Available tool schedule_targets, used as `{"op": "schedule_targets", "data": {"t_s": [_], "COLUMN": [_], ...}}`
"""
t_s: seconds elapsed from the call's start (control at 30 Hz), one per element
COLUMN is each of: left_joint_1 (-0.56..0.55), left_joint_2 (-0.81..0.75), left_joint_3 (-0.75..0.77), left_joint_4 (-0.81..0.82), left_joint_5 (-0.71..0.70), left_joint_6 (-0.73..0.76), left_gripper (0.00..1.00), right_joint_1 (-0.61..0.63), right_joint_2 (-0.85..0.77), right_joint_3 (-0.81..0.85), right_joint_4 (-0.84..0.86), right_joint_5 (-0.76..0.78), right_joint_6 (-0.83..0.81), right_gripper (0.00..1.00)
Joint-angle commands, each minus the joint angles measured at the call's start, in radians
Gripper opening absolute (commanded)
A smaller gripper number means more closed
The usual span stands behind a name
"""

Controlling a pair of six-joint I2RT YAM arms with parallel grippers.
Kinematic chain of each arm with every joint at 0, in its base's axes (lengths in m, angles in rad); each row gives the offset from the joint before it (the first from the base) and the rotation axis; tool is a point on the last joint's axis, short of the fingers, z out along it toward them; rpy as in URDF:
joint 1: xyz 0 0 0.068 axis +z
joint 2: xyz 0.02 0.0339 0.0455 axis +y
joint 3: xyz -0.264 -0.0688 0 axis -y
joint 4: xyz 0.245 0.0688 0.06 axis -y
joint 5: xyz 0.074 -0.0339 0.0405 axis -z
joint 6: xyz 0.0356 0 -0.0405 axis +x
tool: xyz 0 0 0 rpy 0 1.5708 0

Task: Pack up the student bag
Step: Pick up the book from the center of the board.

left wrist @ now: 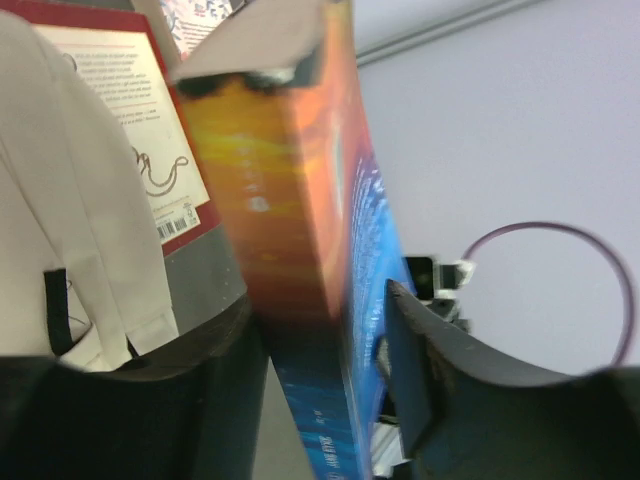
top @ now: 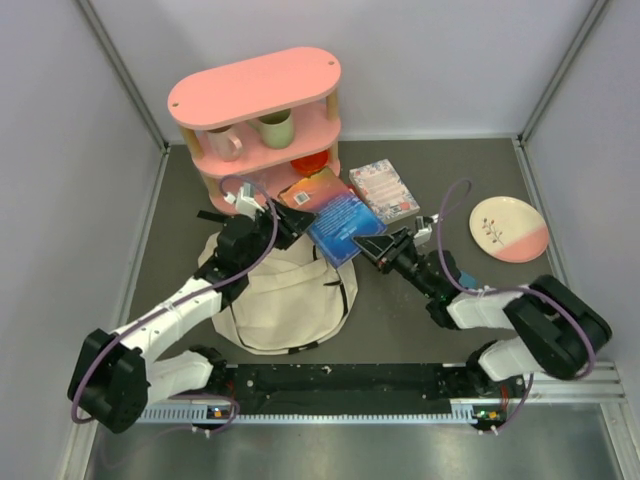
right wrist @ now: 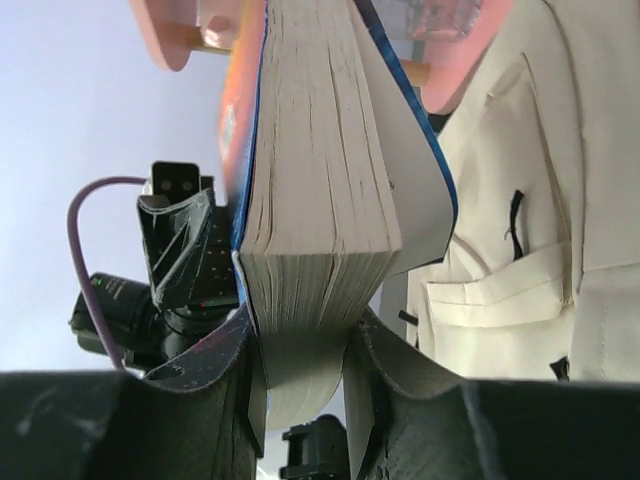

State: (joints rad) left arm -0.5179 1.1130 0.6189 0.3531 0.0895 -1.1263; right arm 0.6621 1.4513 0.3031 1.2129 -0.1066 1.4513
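cream fabric student bag [top: 288,298], rounded, lying flat, dark zip lines, black buckles

- student bag [top: 285,300]: cream woven cloth, matt, softly creased
- blue book [top: 345,228]: glossy cover, matt paper page edges
- pink shelf [top: 255,85]: smooth, satin-painted
- plate [top: 508,228]: glossy glaze

left arm [top: 170,315] reaching forward | left fingers [left wrist: 430,370] open around book [top: 345,225] | right arm [top: 480,305] angled inward | right fingers [right wrist: 400,370] gripping same book

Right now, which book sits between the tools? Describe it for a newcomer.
Find the pink shelf, then the cream student bag before it. At the bag's top right corner, the left tool and right tool flank a blue book; its floral neighbour lies flat, untouched.
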Motion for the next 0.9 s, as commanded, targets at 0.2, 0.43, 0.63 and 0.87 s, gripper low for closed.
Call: {"op": "schedule_targets", "data": {"t_s": [0.2,0.43,0.63,0.87], "left_joint_1": [-0.013,-0.013,-0.005,0.013], "left_joint_2": [0.060,0.157,0.156,0.094], "left_joint_3": [0.088,0.114,0.119,0.050], "left_joint_4": [0.294,0.460,0.460,0.460], "left_joint_5": [0.259,0.380,0.385,0.181], "left_joint_6": [0.125,0.086,0.108,-0.027], "left_gripper": [0.76,0.75,0.02,0.00], "right_joint_1": [-0.024,-0.114,-0.151,-0.153], "right_joint_2": [-0.387,-0.395,-0.361,-0.515], "right_joint_3": [0.162,0.180,0.208,0.154], "right_joint_4": [-0.501,-0.530,-0.523,-0.736], "right_joint_5": [-0.266,-0.444,-0.571,-0.287], "right_joint_6": [-0.362,-0.361,-0.358,-0.300], "right_gripper": [0.09,0.04,0.06,0.85]}}
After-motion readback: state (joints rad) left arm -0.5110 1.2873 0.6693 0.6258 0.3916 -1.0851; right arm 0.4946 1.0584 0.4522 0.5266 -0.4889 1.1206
